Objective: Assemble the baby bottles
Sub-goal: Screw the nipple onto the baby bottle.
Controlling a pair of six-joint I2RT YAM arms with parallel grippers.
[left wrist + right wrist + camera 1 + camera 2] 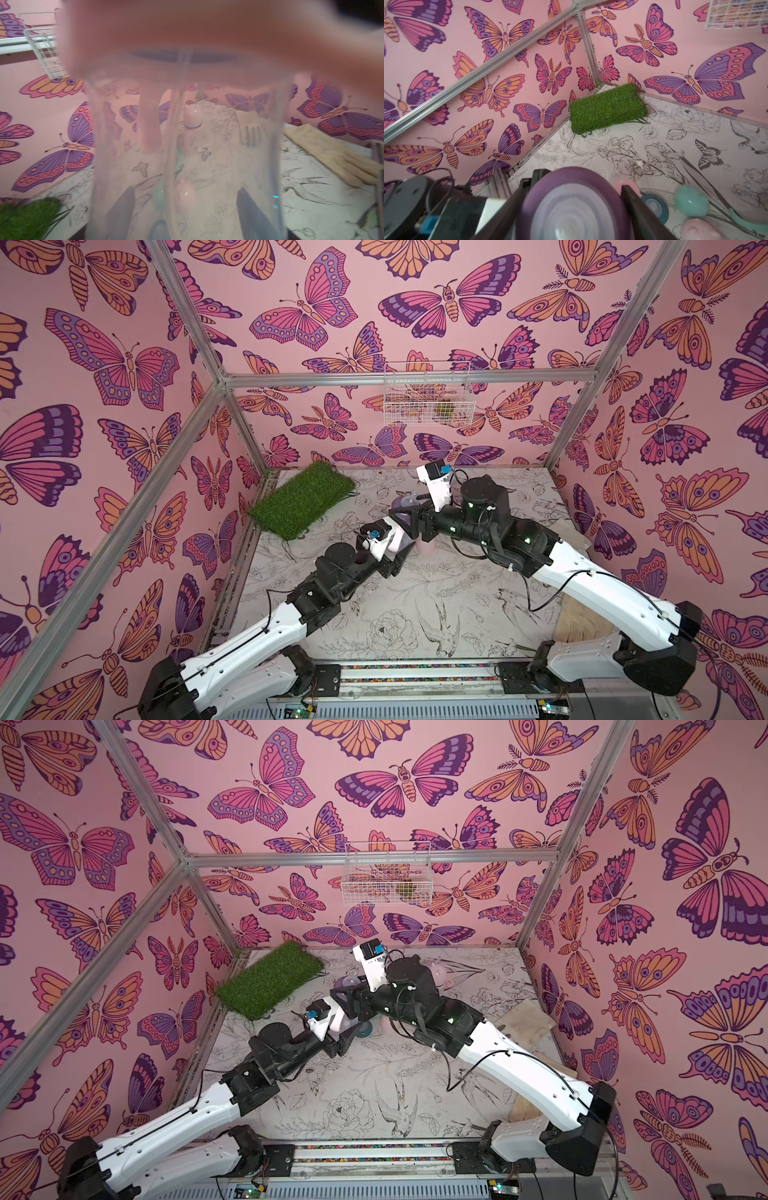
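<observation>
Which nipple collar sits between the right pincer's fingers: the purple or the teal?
The purple collar; the teal collar lies on the table, outside the grip.

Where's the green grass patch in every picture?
In both top views: the grass mat lies in the far left corner of the table.
Left wrist: a blurred green patch beside the clear bottle.
Right wrist: it lies beyond the purple collar.
Shared landmark: the white wire basket, hanging high at the back, shows in all four.
</observation>
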